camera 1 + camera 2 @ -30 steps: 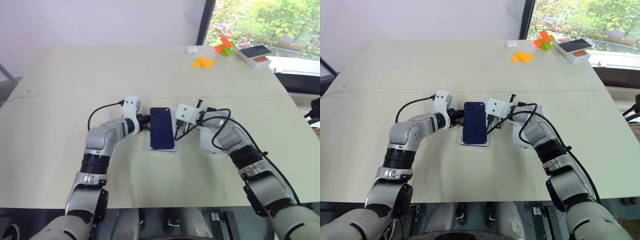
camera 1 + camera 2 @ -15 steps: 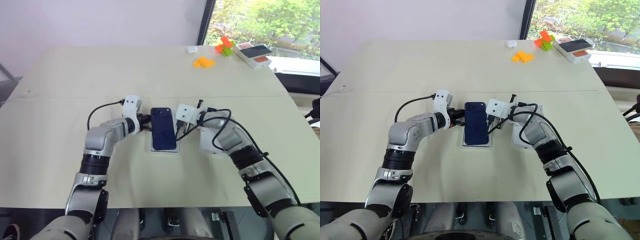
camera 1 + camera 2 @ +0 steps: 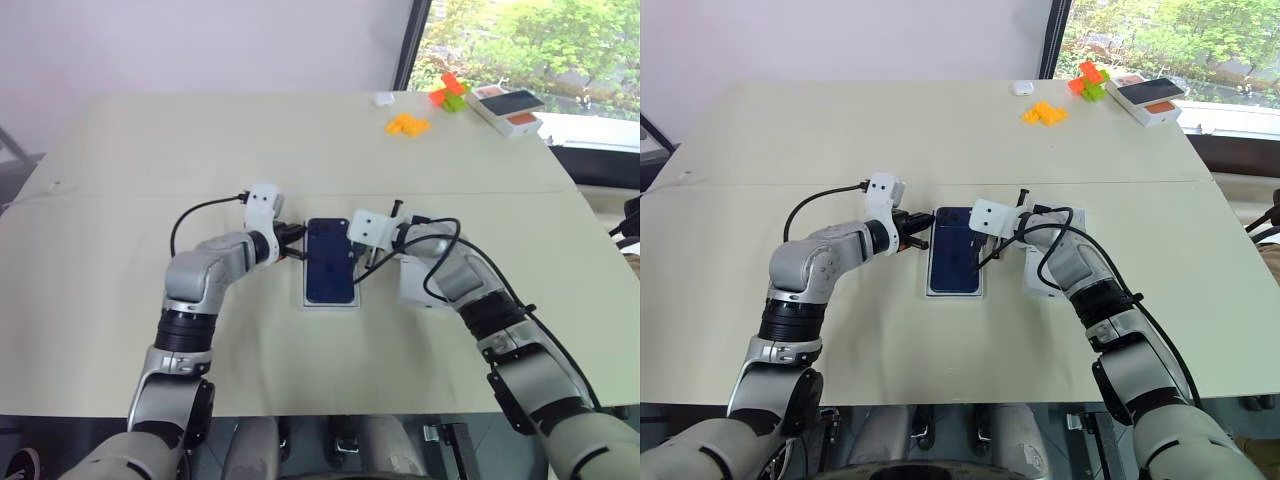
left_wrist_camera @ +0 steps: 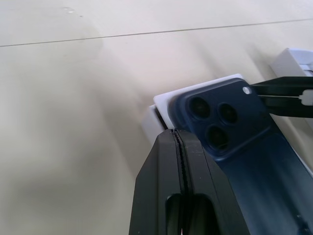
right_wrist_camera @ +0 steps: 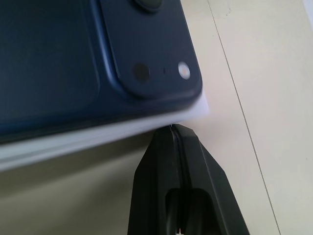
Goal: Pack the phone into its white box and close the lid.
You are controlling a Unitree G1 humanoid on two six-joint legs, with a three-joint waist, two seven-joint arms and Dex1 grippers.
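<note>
The phone (image 3: 330, 260) lies camera side up on the white box (image 3: 329, 301), mid-table between the two arms. The left gripper (image 4: 179, 139), fingers pressed together and holding nothing, sits at its far left corner; the right gripper (image 5: 172, 132), likewise closed and empty, meets the box's edge on the other side. The beige table (image 3: 200, 150) carries orange blocks (image 3: 406, 124) and another box (image 3: 508, 108) near the window (image 3: 520, 45).

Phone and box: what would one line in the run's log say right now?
phone: lying on white box, camera end far from robot | left gripper: shut, beside phone | right gripper: shut, beside phone | lid: off, under right arm
</note>
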